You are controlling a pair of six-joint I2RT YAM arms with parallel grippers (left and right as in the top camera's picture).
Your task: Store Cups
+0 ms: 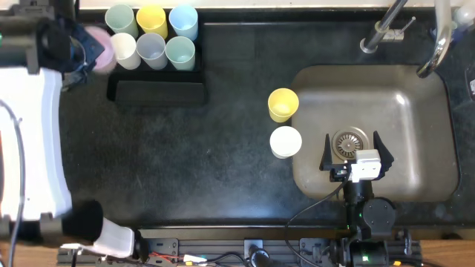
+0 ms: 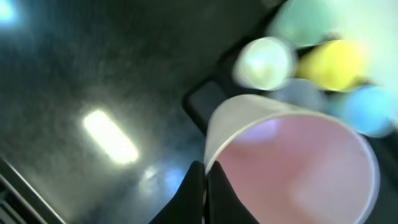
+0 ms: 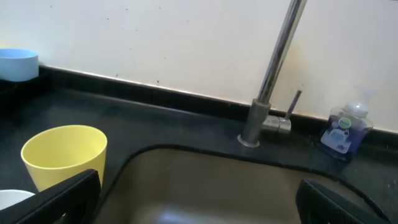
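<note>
Six cups (image 1: 151,47) (green, yellow, blue, white, grey, teal) are grouped in two rows at the far side of a black tray (image 1: 157,93) on the dark counter (image 1: 185,163), as seen from above. One pink cup (image 1: 102,46) is just beside the group's left end. Two more cups stand upright on the counter just beside the sink (image 1: 415,89): a loose yellow cup (image 1: 283,104) and, nearer the arm bases, a loose white cup (image 1: 286,142). The right gripper (image 1: 350,152) is over the basin by the drain (image 1: 350,139), fingers spread wide with nothing between them. Left wrist view — the left gripper (image 2: 204,182) is pinched closed on the pink cup's rim, its mouth facing the camera, with the grouped cups and a tray corner blurred beyond. Right wrist view — both fingers are far apart and empty above the basin. The loose yellow cup is near on the counter, the loose white cup's rim is at the frame edge, and a tap (image 3: 273,74) and a soap bottle (image 3: 345,129) stand along the back wall.
</note>
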